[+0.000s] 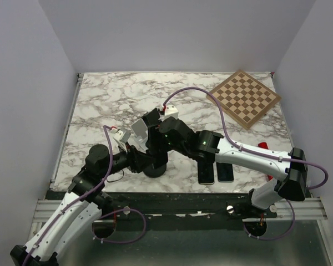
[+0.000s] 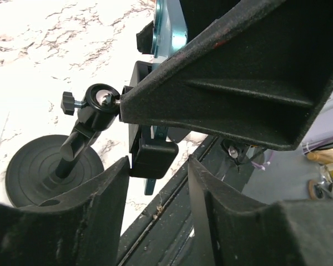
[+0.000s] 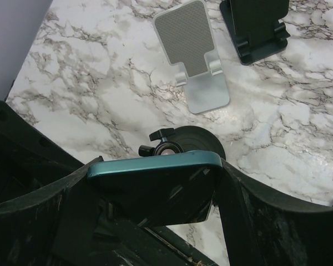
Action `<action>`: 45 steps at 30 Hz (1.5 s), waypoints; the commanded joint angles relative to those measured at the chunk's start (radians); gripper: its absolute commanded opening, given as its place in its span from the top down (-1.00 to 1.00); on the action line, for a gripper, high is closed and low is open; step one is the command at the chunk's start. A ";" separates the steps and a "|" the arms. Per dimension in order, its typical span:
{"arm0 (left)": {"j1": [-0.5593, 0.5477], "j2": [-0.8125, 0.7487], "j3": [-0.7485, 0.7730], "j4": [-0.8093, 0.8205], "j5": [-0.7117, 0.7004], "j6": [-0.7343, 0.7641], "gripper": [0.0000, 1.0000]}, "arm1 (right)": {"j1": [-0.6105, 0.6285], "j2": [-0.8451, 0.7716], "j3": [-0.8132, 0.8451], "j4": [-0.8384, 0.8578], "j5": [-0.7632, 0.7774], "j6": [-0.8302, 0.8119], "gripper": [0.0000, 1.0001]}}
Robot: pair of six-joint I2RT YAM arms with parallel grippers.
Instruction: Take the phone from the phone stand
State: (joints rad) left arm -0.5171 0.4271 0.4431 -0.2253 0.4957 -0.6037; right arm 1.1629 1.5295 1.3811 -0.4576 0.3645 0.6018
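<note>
The teal phone (image 3: 155, 185) sits between my right gripper's (image 3: 155, 166) fingers, which are shut on its two edges. Below it are the black stand's ball joint (image 3: 166, 148) and round base (image 3: 202, 138). In the left wrist view the phone's edge (image 2: 166, 27) runs down through the stand's clamp block (image 2: 152, 158), under the right gripper's body (image 2: 238, 83). My left gripper (image 2: 158, 183) is open, its fingers just below and either side of the clamp block. In the top view both grippers meet over the stand base (image 1: 155, 169), and the phone is mostly hidden there.
A silver folding stand (image 3: 191, 55) and a second black stand (image 3: 258, 25) stand just beyond the round base. Two dark phones (image 1: 215, 172) lie flat near the front edge. A chessboard (image 1: 244, 98) lies at the back right. The table's front rail (image 2: 155, 216) is close below the left gripper.
</note>
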 commanded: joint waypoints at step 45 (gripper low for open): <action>-0.070 -0.008 -0.027 0.082 -0.029 0.017 1.00 | -0.097 -0.113 -0.269 0.285 -0.272 -0.314 0.99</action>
State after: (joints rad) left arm -0.5827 0.4454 0.4217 -0.1627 0.4309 -0.5652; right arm 1.0859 1.4178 1.1629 -0.1654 0.1242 0.3717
